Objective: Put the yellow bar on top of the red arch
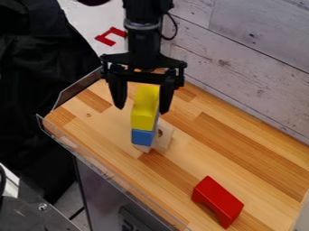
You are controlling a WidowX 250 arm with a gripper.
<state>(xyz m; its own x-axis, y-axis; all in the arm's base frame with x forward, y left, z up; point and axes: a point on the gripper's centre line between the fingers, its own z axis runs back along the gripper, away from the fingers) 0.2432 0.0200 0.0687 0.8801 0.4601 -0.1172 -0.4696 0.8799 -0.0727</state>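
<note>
Soft, fairly even light brightens the wooden counter point(232, 155) and pale wall point(241, 58); the black cloth point(36, 85) at the left sinks into deep darkness, its folds faint; small glints line the clear rim point(96, 159), and the red block point(218, 198) has a darker underside

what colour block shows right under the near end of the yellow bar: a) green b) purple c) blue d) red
c, since the blue block shows directly beneath the near end of the yellow bar, while the red arch lies apart from them
</note>
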